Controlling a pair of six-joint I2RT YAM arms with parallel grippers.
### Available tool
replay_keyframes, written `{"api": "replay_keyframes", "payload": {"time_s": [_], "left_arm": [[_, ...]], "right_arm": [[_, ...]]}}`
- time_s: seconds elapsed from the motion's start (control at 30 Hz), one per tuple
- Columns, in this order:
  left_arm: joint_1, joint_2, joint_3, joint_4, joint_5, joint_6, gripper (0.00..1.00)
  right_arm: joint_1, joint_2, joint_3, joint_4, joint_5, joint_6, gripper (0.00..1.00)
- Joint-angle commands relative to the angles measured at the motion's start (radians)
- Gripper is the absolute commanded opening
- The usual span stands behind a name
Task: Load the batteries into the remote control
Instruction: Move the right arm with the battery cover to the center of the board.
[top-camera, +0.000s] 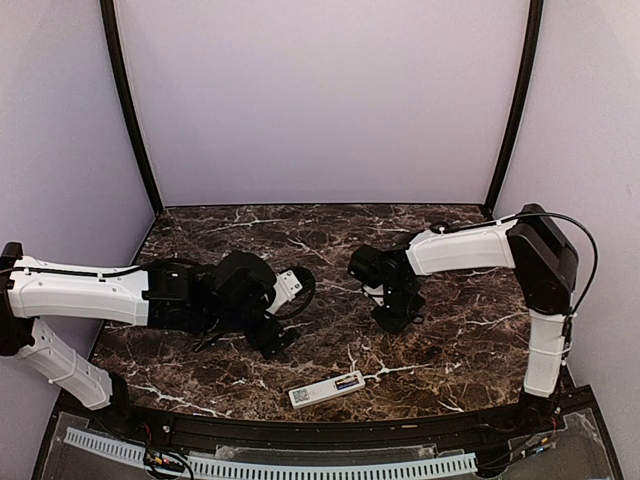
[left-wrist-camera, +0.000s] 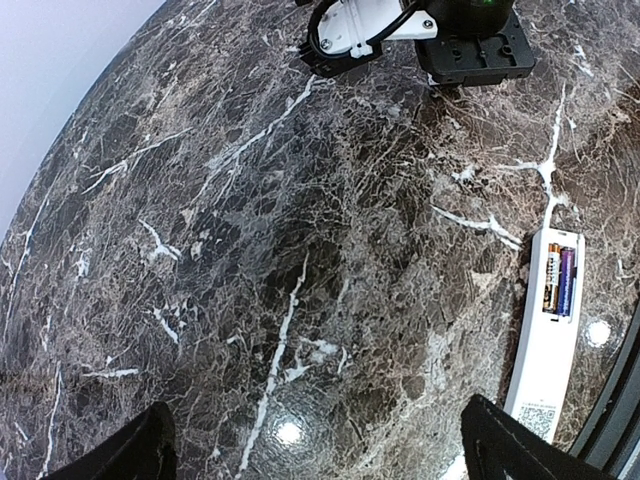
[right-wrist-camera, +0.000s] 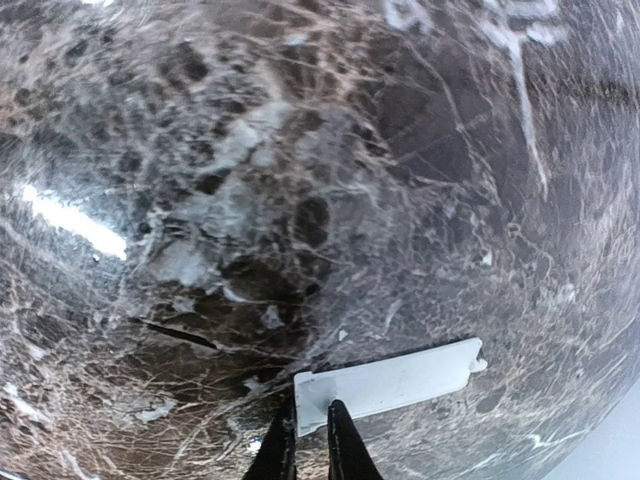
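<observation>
Left gripper (left-wrist-camera: 320, 445) spread wide above the marble table (left-wrist-camera: 250, 250), right gripper (right-wrist-camera: 312, 445) fingers nearly together, pinching one end of the white battery cover (right-wrist-camera: 400, 382), remote control (left-wrist-camera: 548, 370) lying back-up near the table's front edge, both batteries (left-wrist-camera: 560, 281) side by side in its compartment.

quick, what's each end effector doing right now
left end effector: open, holding nothing
right end effector: closed on the edge of the white battery cover
</observation>
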Motion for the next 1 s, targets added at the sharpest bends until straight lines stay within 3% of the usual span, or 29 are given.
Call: {"api": "replay_keyframes", "payload": {"time_s": [0.0, 0.07, 0.87, 0.97], "left_arm": [[0.006, -0.035, -0.017, -0.004, 0.008, 0.003, 0.99], [0.008, -0.036, -0.016, -0.004, 0.009, 0.005, 0.99], [0.013, -0.027, -0.014, 0.016, 0.020, 0.025, 0.99], [0.014, -0.029, -0.014, 0.015, 0.018, 0.024, 0.99]], "right_arm": [[0.002, 0.053, -0.010, 0.017, 0.025, -0.008, 0.05], [0.002, 0.049, -0.016, 0.025, 0.025, -0.012, 0.00], [0.001, -0.141, -0.001, 0.002, -0.109, 0.011, 0.00], [-0.012, -0.113, 0.012, 0.022, -0.119, 0.007, 0.14]]}}
